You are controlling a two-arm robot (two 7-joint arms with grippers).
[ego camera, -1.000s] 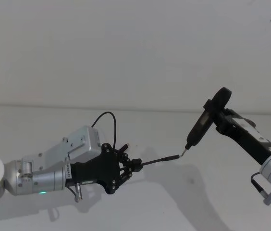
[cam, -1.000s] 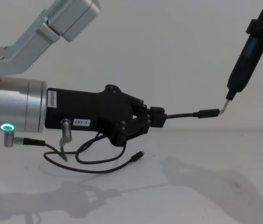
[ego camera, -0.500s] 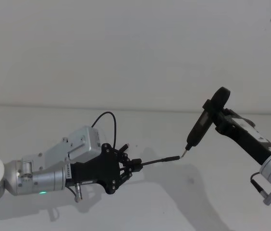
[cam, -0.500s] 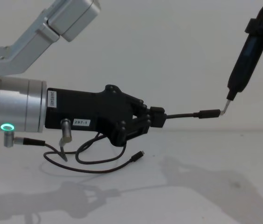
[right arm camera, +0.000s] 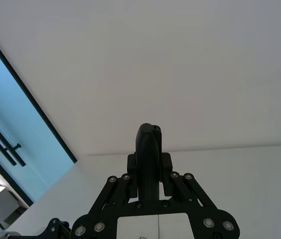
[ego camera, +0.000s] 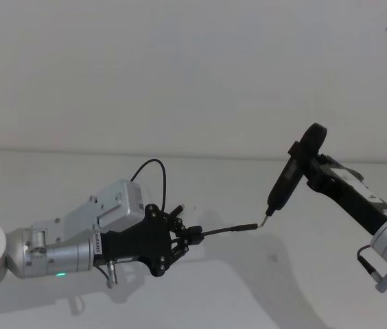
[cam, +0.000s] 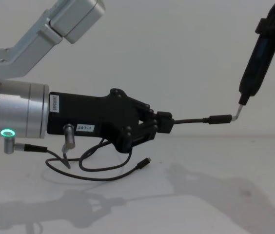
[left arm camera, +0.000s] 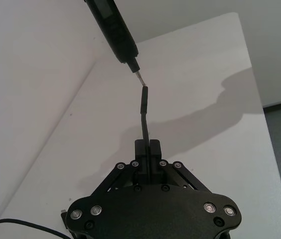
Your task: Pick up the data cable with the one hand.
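Change over the last second is slight: in my head view the pen-like tool (ego camera: 287, 179) in the right gripper (ego camera: 306, 156) sits a touch lower and further right, and the plug at the free end of the data cable (ego camera: 226, 229) has followed it; the left gripper (ego camera: 192, 235) has not shifted. I judge the pick-up itself as done, since the cable end is already held off the table (cam: 215, 195) and now meets the tool's metal tip.

Left gripper fingers (left arm camera: 147, 151) are together, clamped on the cable just behind its plug, as my left wrist view shows. Right gripper fingers are closed on the tool's body.

Cable appearance: a thin black cord. One short stretch runs stiffly from the left fingers out to a slim black plug (cam: 219, 119) touching the tool tip. The remainder hangs below the gripper and loops in the air, ending in a second small plug (cam: 144, 163) hanging free there.
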